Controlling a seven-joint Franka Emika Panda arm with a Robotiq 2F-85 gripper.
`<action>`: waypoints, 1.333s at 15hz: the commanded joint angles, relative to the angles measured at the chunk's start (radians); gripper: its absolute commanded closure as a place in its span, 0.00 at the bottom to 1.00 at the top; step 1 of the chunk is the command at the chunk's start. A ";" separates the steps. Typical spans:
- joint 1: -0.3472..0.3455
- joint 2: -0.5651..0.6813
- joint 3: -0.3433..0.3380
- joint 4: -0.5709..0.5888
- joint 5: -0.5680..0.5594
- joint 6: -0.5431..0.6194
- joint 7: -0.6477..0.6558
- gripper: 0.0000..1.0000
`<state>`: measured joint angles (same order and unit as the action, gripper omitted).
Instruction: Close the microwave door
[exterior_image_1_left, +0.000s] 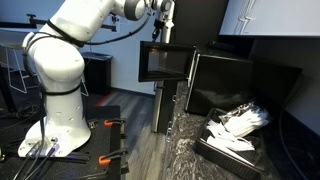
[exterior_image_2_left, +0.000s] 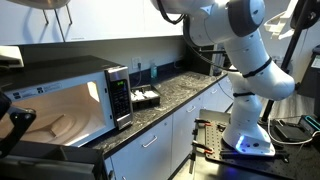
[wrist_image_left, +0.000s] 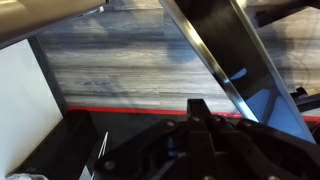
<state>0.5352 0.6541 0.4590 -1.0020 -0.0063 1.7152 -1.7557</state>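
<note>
The black microwave (exterior_image_1_left: 240, 85) stands on the dark counter with its door (exterior_image_1_left: 165, 62) swung wide open. In an exterior view its lit cavity (exterior_image_2_left: 60, 105) and control panel (exterior_image_2_left: 120, 95) show, with the open door (exterior_image_2_left: 20, 130) dark at the near left. My gripper (exterior_image_1_left: 163, 25) hangs just above the top edge of the open door. In the wrist view the fingers (wrist_image_left: 196, 108) sit together, shut and empty, and the door's edge (wrist_image_left: 215, 60) runs diagonally past them above the wood floor.
A black tray (exterior_image_1_left: 215, 150) of white items lies on the counter beside the microwave, also in an exterior view (exterior_image_2_left: 147, 98). White cabinets (exterior_image_2_left: 170, 140) stand below the counter. The white robot base (exterior_image_1_left: 60, 110) stands on a black plate with clamps (exterior_image_1_left: 108, 125).
</note>
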 joint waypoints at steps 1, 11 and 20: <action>-0.029 -0.002 0.009 -0.022 0.057 -0.050 0.036 1.00; -0.028 -0.085 -0.065 -0.106 0.021 -0.224 0.432 1.00; -0.027 -0.153 -0.069 -0.156 0.023 -0.509 0.837 1.00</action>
<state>0.5025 0.5557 0.4087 -1.1014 0.0193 1.2746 -1.0282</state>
